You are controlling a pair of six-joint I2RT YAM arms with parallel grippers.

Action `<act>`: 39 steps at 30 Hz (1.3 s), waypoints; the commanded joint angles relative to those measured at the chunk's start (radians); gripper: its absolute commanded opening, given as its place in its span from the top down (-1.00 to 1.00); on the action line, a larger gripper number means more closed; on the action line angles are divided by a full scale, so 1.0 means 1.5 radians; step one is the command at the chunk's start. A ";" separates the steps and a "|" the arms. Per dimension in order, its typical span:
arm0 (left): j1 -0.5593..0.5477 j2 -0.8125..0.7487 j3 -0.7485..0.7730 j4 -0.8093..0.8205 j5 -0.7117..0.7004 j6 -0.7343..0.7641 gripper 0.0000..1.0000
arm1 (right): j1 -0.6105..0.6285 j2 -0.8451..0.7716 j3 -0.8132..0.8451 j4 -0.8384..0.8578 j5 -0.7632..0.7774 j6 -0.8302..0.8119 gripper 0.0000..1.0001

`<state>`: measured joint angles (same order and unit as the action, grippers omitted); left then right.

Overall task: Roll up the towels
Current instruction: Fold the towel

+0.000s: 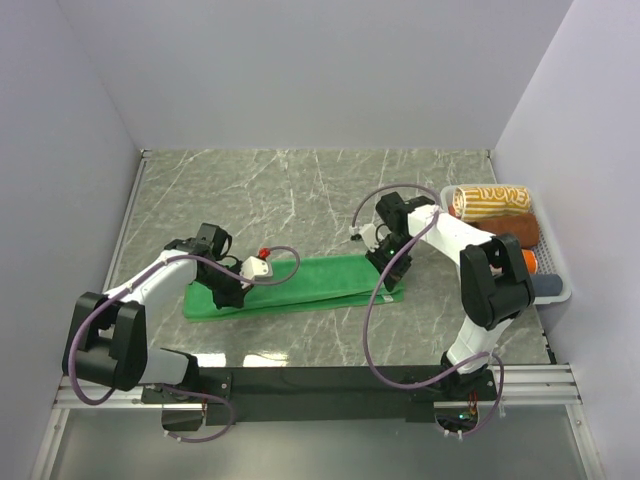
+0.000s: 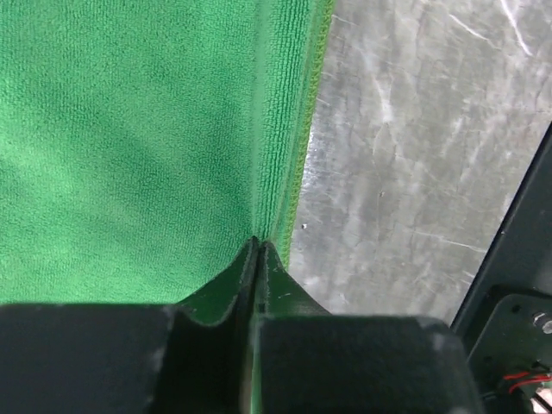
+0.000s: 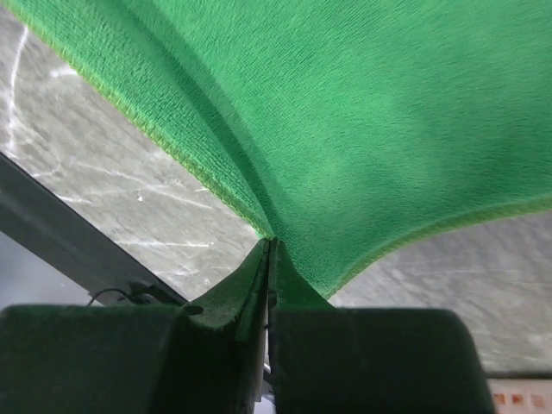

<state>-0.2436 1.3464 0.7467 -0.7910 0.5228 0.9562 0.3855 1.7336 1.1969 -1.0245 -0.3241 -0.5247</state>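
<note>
I have the green towel lying mid-table as a long folded strip, left to right. The left gripper is pressed together on cloth at its left end, and the right gripper pinches its right end. My worry is that if one arm pulls harder, the cloth could slip from the other pinch, or the fold could fall open and the roll start crooked. Only the wrist views prove both pinches. Only the top view shows the whole strip and the basket of rolled towels at right.
</note>
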 commanded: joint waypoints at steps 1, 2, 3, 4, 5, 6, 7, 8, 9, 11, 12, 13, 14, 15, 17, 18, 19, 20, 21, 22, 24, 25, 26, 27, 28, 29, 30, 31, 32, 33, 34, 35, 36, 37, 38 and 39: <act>-0.002 -0.007 0.001 -0.027 0.019 0.016 0.90 | 0.010 -0.016 -0.019 -0.005 -0.001 -0.017 0.90; -0.002 -0.007 0.000 -0.023 0.018 0.006 0.58 | 0.013 -0.010 -0.022 -0.005 -0.003 -0.017 0.65; -0.002 -0.008 0.002 -0.024 0.021 0.004 0.45 | 0.018 -0.008 -0.024 -0.014 -0.007 -0.022 0.55; -0.001 -0.013 0.004 -0.029 0.022 0.003 0.28 | 0.018 -0.007 -0.026 -0.017 -0.007 -0.024 0.47; 0.003 -0.024 0.005 -0.033 0.032 0.000 0.23 | 0.018 -0.010 -0.027 -0.020 -0.009 -0.027 0.35; 0.006 -0.031 0.008 -0.041 0.037 0.000 0.20 | 0.019 -0.013 -0.028 -0.023 -0.004 -0.028 0.32; 0.015 -0.045 0.010 -0.054 0.042 -0.003 0.16 | 0.017 -0.024 -0.028 -0.021 0.001 -0.025 0.24; 0.022 -0.051 0.012 -0.065 0.055 -0.001 0.15 | 0.014 -0.028 -0.026 -0.022 0.002 -0.023 0.21; 0.028 -0.058 0.013 -0.070 0.057 -0.002 0.15 | 0.010 -0.033 -0.019 -0.023 0.005 -0.016 0.19; 0.050 -0.069 0.015 -0.070 0.058 -0.022 0.15 | -0.008 -0.042 -0.005 -0.024 -0.006 -0.003 0.10; 0.060 -0.071 0.014 -0.067 0.064 -0.032 0.15 | -0.016 -0.040 0.012 -0.022 -0.014 0.016 0.10; 0.083 -0.069 0.017 -0.062 0.067 -0.054 0.16 | -0.025 -0.032 0.019 -0.016 -0.016 0.033 0.10; 0.097 -0.063 0.018 -0.053 0.072 -0.067 0.15 | -0.028 -0.026 0.026 -0.007 -0.012 0.049 0.10; 0.111 -0.057 0.022 -0.046 0.083 -0.078 0.16 | -0.031 -0.018 0.036 0.011 -0.008 0.082 0.11; 0.140 -0.027 0.032 -0.009 0.077 -0.134 0.15 | -0.032 0.010 0.046 0.027 -0.006 0.105 0.15; 0.145 -0.016 0.035 0.000 0.071 -0.152 0.16 | -0.032 0.020 0.054 0.040 -0.007 0.127 0.16; 0.153 0.005 0.042 0.011 0.059 -0.185 0.17 | -0.031 0.042 0.059 0.044 -0.007 0.135 0.20; 0.156 0.017 0.046 0.024 0.047 -0.203 0.17 | -0.032 0.054 0.063 0.046 0.004 0.149 0.22; 0.159 0.028 0.053 0.037 0.040 -0.215 0.18 | -0.032 0.065 0.067 0.054 0.019 0.154 0.25; 0.160 0.048 0.058 0.042 0.032 -0.230 0.19 | -0.033 0.083 0.066 0.059 0.030 0.155 0.28; 0.179 0.068 0.068 0.052 0.027 -0.243 0.20 | -0.037 0.097 0.057 0.081 0.073 0.156 0.28; 0.182 0.083 0.073 0.058 0.016 -0.258 0.20 | -0.038 0.110 0.055 0.087 0.084 0.157 0.29; 0.185 0.089 0.075 0.061 0.013 -0.263 0.20 | -0.041 0.118 0.056 0.091 0.095 0.159 0.29; 0.186 0.095 0.079 0.075 0.010 -0.268 0.18 | -0.048 0.127 0.062 0.096 0.115 0.161 0.29; 0.186 0.108 0.080 0.082 0.005 -0.283 0.17 | -0.052 0.140 0.065 0.100 0.125 0.163 0.28; 0.185 0.115 0.081 0.090 0.000 -0.291 0.17 | -0.055 0.146 0.070 0.111 0.136 0.168 0.27; 0.187 0.122 0.085 0.096 -0.001 -0.298 0.15 | -0.065 0.154 0.084 0.116 0.160 0.170 0.26; 0.186 0.138 0.088 0.113 -0.002 -0.313 0.14 | -0.069 0.168 0.096 0.119 0.171 0.173 0.25; 0.187 0.149 0.092 0.120 -0.004 -0.322 0.14 | -0.073 0.177 0.122 0.126 0.182 0.183 0.25; 0.186 0.163 0.105 0.124 -0.003 -0.331 0.14 | -0.082 0.186 0.138 0.127 0.200 0.189 0.25; 0.187 0.193 0.114 0.128 -0.004 -0.344 0.15 | -0.085 0.205 0.155 0.126 0.205 0.193 0.25; 0.186 0.208 0.123 0.143 -0.006 -0.352 0.15 | -0.088 0.215 0.191 0.124 0.211 0.200 0.25; 0.186 0.222 0.143 0.153 -0.011 -0.360 0.15 | -0.090 0.223 0.209 0.123 0.215 0.203 0.24; 0.187 0.252 0.155 0.162 -0.013 -0.379 0.16 | -0.094 0.237 0.227 0.123 0.215 0.206 0.24; 0.187 0.266 0.169 0.170 -0.013 -0.386 0.16 | -0.096 0.245 0.245 0.120 0.215 0.211 0.23; 0.186 0.280 0.199 0.171 -0.017 -0.392 0.17 | -0.096 0.252 0.278 0.107 0.215 0.215 0.23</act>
<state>0.0330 1.7000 0.9771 -0.6456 0.5461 0.4217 0.2604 2.0697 1.5211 -0.9253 -0.0879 -0.2260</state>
